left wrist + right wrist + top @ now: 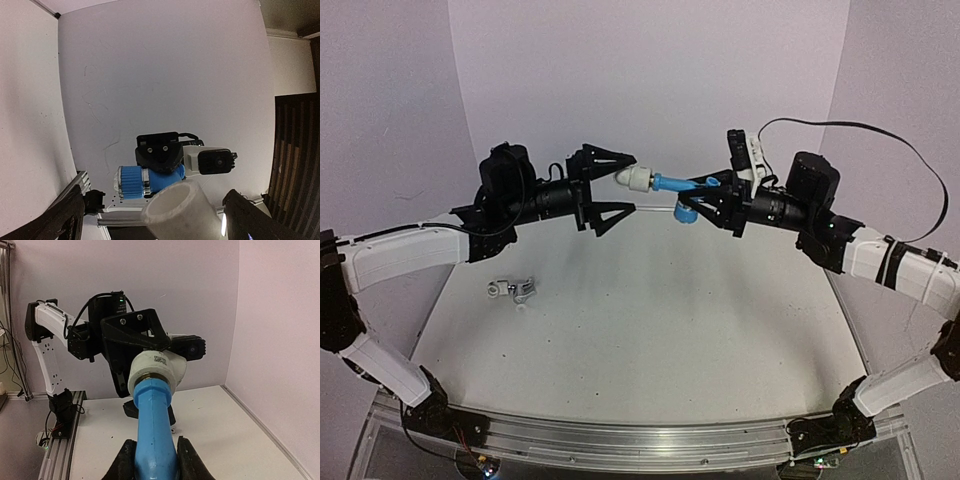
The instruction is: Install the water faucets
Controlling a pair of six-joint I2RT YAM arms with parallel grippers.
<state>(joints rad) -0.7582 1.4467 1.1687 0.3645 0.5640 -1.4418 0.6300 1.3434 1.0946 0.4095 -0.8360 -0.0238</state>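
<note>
My right gripper point(700, 194) is shut on the light blue faucet point(672, 183) and holds it in the air above the table's far side. In the right wrist view the faucet point(154, 435) sits between the fingers point(125, 462), with a white stubby fitting point(159, 369) on its far end. My left gripper point(613, 185) is open wide, and its jaws stand apart on either side of the fitting point(633, 178) without touching it. The left wrist view shows the fitting point(181, 210) between the fingers point(64, 220). The silver faucet point(516, 290) lies on the table at the left.
The white table point(650, 330) has an aluminium rail point(640, 440) along its near edge. Pale walls close in the back and both sides. A black cable point(840, 125) loops above the right arm.
</note>
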